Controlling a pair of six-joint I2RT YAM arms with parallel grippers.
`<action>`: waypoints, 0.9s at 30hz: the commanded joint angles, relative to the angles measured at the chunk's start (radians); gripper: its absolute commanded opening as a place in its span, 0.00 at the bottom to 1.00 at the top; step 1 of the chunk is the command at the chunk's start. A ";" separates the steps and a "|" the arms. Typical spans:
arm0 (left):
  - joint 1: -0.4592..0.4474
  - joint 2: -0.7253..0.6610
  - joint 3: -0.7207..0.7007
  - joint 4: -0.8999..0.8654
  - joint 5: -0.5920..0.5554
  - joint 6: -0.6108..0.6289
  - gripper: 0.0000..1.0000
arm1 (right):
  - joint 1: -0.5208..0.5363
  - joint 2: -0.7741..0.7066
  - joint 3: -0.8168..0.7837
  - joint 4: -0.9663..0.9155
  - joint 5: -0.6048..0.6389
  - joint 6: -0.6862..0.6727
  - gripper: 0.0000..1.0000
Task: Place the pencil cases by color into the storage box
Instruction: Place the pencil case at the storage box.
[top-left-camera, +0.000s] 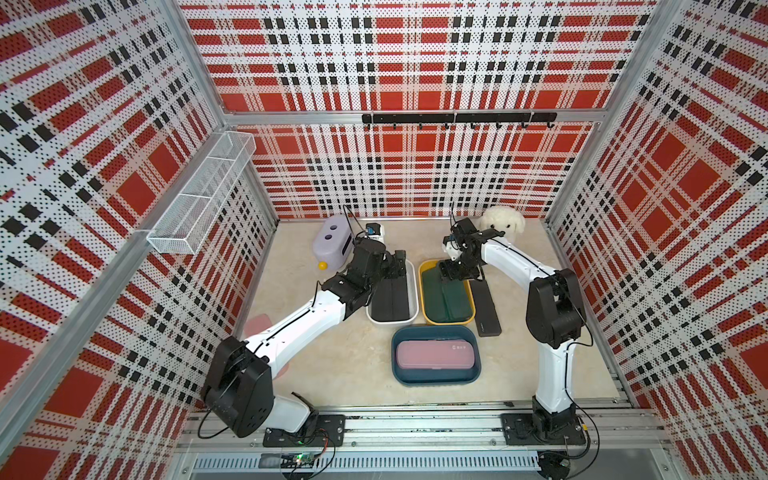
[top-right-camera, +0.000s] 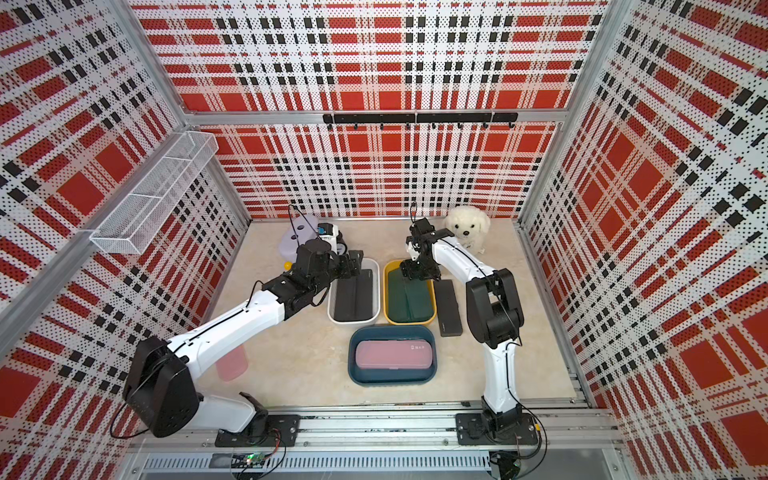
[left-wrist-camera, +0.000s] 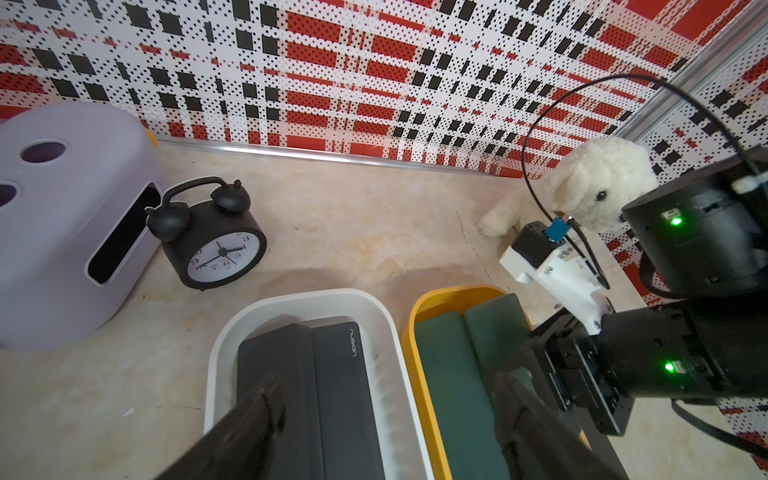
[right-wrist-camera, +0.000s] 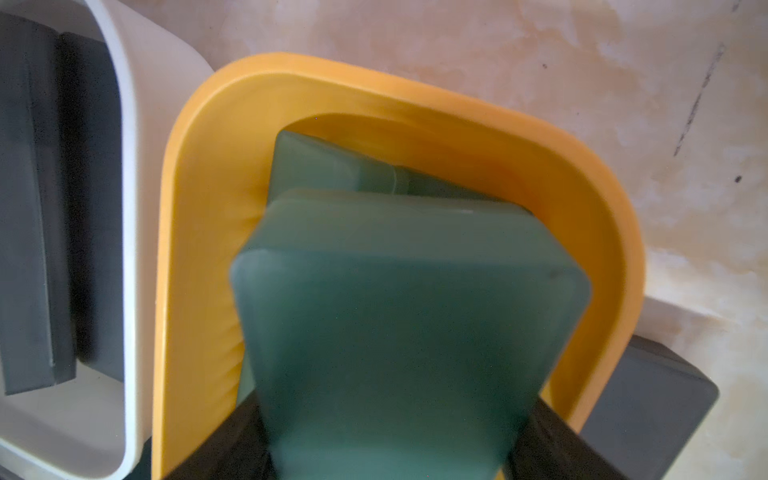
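- Right hand (right-wrist-camera: 395, 409) clamps green pencil case (right-wrist-camera: 407, 311), tilted over yellow bin (right-wrist-camera: 195, 208), above second green case (right-wrist-camera: 316, 162).
- Risk: released askew, it rides the rim.
- Black pencil case (top-left-camera: 485, 309) on desk (top-left-camera: 353, 374) just beside bin.
- Left hand (left-wrist-camera: 386, 386) wide over white bin (left-wrist-camera: 307, 297).

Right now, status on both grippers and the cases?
Left gripper open, empty, over white bin. Right gripper straddles green case over yellow bin, grip unclear. Black case loose on table beside it, unobstructed.

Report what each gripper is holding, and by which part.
The right gripper holds a dark green pencil case, pinched across its long sides near one end, over the yellow bin. The left gripper is open and holds nothing.
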 joint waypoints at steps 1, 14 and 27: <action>0.010 -0.024 -0.011 0.009 0.007 0.016 0.83 | 0.001 0.012 -0.011 0.008 0.030 -0.007 0.79; 0.018 -0.035 -0.024 0.008 0.006 0.017 0.84 | 0.002 0.003 -0.011 0.005 0.046 -0.021 0.84; 0.054 -0.049 -0.022 -0.016 -0.015 -0.026 0.84 | 0.001 -0.062 -0.006 0.026 0.040 -0.024 0.88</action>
